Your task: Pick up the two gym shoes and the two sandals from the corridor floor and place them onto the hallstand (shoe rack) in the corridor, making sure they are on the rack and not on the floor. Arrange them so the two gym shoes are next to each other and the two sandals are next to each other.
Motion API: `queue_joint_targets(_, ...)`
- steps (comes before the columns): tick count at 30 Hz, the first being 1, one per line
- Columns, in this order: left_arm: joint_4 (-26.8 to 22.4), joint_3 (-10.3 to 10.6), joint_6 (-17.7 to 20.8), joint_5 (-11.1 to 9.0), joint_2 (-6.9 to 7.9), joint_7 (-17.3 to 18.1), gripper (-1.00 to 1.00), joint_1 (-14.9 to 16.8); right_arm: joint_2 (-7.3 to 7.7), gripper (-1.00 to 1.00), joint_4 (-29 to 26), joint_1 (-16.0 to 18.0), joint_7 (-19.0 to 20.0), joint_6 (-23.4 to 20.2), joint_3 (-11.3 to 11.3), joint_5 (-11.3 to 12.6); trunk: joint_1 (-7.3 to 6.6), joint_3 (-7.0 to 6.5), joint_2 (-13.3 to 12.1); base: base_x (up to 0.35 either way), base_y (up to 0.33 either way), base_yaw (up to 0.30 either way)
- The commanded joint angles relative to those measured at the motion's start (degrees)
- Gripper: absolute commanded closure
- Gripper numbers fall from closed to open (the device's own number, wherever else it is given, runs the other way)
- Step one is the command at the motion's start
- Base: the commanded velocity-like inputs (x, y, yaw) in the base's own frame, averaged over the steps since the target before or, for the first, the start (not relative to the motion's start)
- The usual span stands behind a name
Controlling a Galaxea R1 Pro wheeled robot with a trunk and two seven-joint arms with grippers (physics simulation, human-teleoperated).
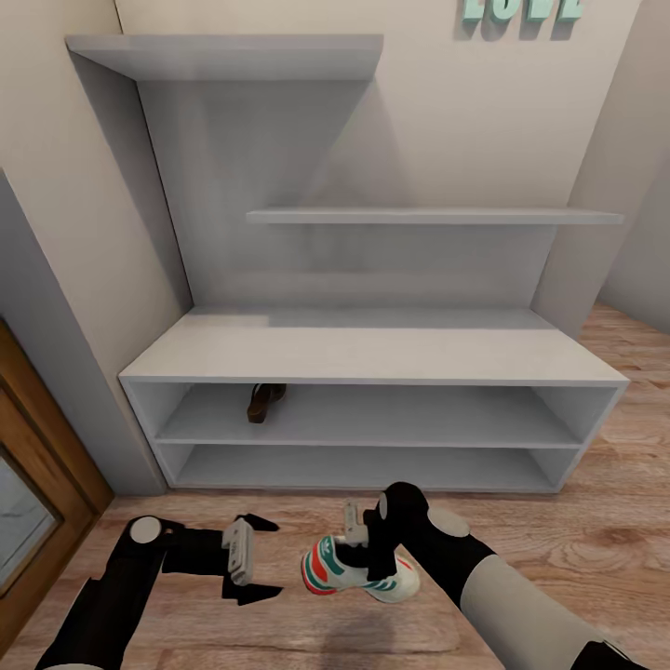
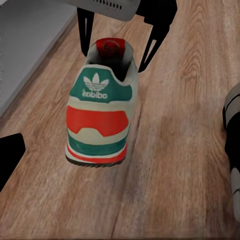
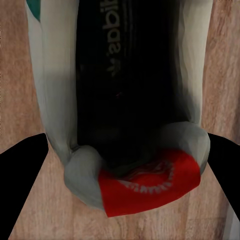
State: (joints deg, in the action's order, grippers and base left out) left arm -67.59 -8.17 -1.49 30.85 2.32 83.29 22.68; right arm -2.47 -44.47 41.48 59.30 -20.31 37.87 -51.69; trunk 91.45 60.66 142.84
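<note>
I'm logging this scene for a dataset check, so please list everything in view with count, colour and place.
gym shoe: one, white with teal and red-orange, held up off the floor before the rack, between the right gripper's fingers.
sandal: one, brown, upper low shelf, left part.
hallstand: one, pale grey-white, against the wall.
corridor floor: light brown planks.
wall letters: teal, top of the wall.
wooden door frame: brown, far left.
left gripper: black, open, beside the shoe.
right gripper: black, straddling the shoe's heel.
</note>
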Motion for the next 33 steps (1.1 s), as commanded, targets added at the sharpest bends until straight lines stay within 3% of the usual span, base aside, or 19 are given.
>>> queue_joint_targets(1, 0.0, -0.1, 0.0, 0.0, 0.12, 0.0, -1.00, 0.0, 0.00, 1.00, 0.0, 0.0, 0.1, 0.0, 0.0, 0.0, 0.00, 0.00, 0.0, 0.000, 0.000, 0.000)
queue_joint_targets(22, -0.1, -1.3, 0.0, -0.1, 0.67, -0.1, -1.00, 0.0, -0.13, 1.00, -0.2, 0.0, 0.8, 0.0, 0.1, 0.1, 0.00, 0.00, 0.0, 0.000, 0.000, 0.000)
queue_joint_targets(33, -0.1, -1.2, 0.0, -0.1, 0.67, -0.1, -1.00, 0.0, -1.09, 1.00, -0.3, 0.0, 2.5, 0.0, 0.1, 0.1, 0.00, 0.00, 0.0, 0.000, 0.000, 0.000)
